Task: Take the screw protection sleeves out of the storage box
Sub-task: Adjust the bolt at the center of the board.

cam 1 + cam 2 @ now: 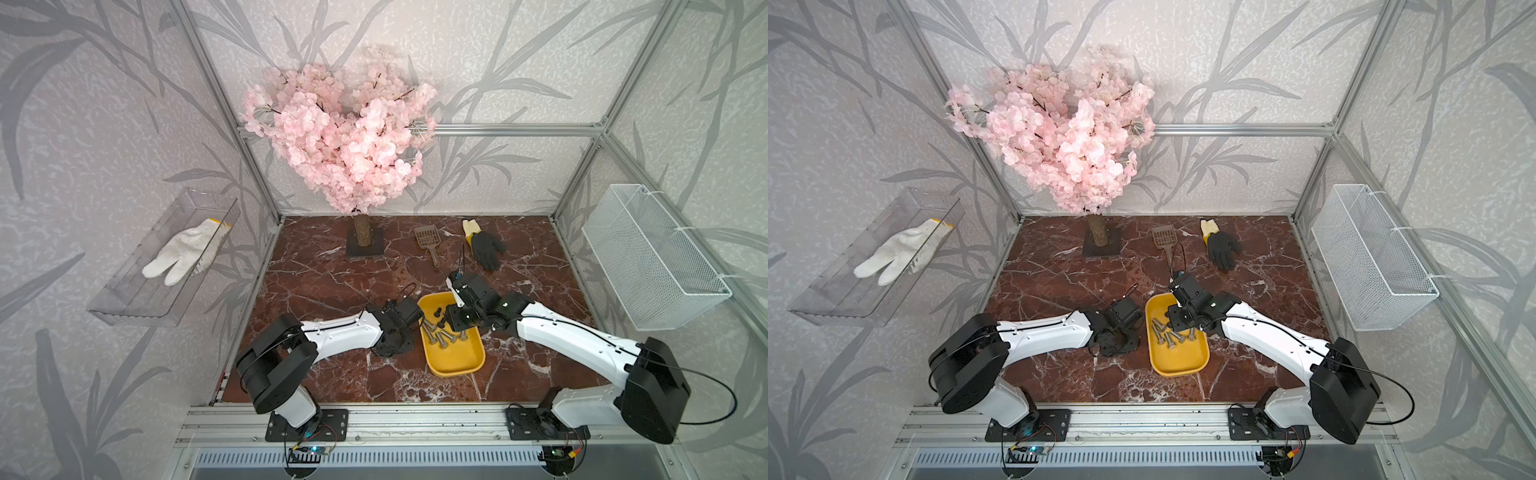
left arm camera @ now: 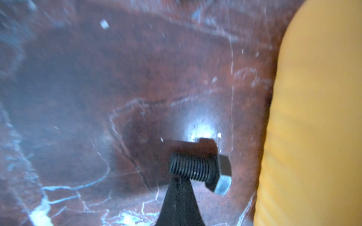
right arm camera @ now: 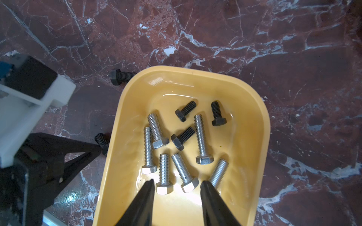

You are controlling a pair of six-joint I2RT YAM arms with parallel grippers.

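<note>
The right gripper (image 3: pixel 177 182), fingers a little apart and empty, hangs over shiny silver bolts (image 3: pixel 201 139) in the shallow yellow plastic storage box (image 3: pixel 256 137) and should reach past them to pinch just one of three small black screw protection sleeves (image 3: pixel 217 113), while the tightly closed left gripper (image 2: pixel 179 184) touches another sleeve (image 2: pixel 195 169) outside.

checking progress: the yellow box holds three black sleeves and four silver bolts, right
Not quite: the silver bolts number six, not four, as the right wrist view shows. The storage box does hold three screw protection sleeves.
</note>
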